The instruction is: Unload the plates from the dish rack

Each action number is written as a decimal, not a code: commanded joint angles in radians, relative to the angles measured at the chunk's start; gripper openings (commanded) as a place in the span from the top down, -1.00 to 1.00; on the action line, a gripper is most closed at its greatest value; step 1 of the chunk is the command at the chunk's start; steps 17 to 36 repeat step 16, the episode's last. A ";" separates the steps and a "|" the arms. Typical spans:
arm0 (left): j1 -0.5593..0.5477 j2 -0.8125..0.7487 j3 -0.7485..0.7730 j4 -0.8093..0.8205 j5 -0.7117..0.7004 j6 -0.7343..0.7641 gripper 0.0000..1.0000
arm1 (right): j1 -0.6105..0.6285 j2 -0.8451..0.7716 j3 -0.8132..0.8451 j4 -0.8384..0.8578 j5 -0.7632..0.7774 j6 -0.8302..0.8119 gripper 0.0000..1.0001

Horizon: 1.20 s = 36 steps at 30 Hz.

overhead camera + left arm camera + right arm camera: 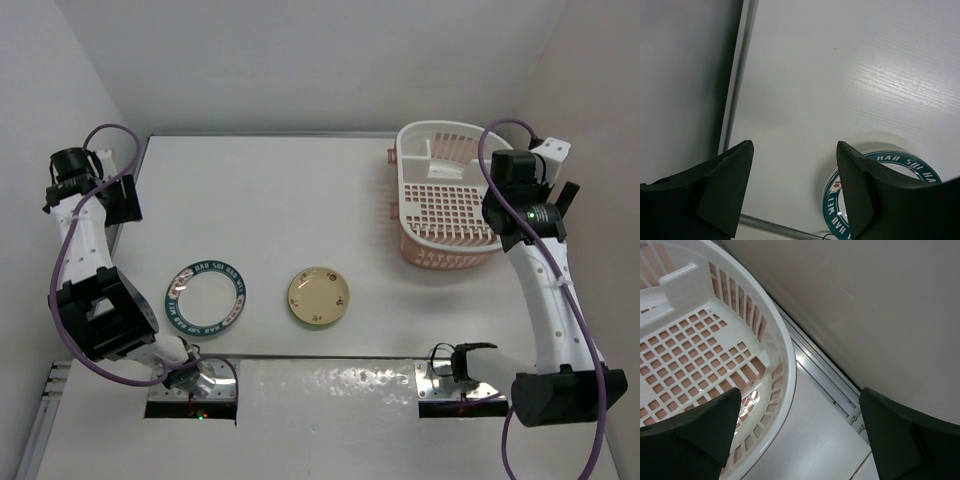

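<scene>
White bench [300,190] carries the teal-lettered plate [206,297] and the cream plate [319,297], lying flat and apart near the front. The dish rack [445,127] stands at far right. Left hand [792,170] hangs with fingers apart near the bench's left edge; right hand [799,415], fingers wide apart, hangs over the rack's right rim.

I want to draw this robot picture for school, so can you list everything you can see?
white round plate with a teal lettered rim: one, white and teal, flat on the table, left of centre
cream-tan round plate with tiny motifs: one, cream-tan, flat on the table, near the middle
white plastic dish rack with a pinkish tray part: one, white and pink, far right, no plates seen inside
table: one, white
left gripper: one, black, open, over the table's left side
right gripper: one, black, open, over the rack's right rim
</scene>
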<state>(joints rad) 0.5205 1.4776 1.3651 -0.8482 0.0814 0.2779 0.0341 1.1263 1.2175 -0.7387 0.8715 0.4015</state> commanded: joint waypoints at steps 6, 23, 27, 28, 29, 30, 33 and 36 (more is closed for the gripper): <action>-0.022 -0.028 0.011 0.029 0.017 -0.009 -0.30 | 0.000 -0.036 -0.049 0.071 0.012 0.022 -0.98; -0.027 -0.033 0.005 0.028 0.015 -0.008 -0.30 | 0.000 -0.037 -0.062 0.088 0.046 0.017 -0.98; -0.027 -0.033 0.005 0.028 0.015 -0.008 -0.30 | 0.000 -0.037 -0.062 0.088 0.046 0.017 -0.98; -0.027 -0.033 0.005 0.028 0.015 -0.008 -0.30 | 0.000 -0.037 -0.062 0.088 0.046 0.017 -0.98; -0.027 -0.033 0.005 0.028 0.015 -0.008 -0.30 | 0.000 -0.037 -0.062 0.088 0.046 0.017 -0.98; -0.027 -0.033 0.005 0.028 0.015 -0.008 -0.30 | 0.000 -0.037 -0.062 0.088 0.046 0.017 -0.98; -0.027 -0.033 0.005 0.028 0.015 -0.008 -0.30 | 0.000 -0.037 -0.062 0.088 0.046 0.017 -0.98; -0.027 -0.033 0.005 0.028 0.015 -0.008 -0.30 | 0.000 -0.037 -0.062 0.088 0.046 0.017 -0.98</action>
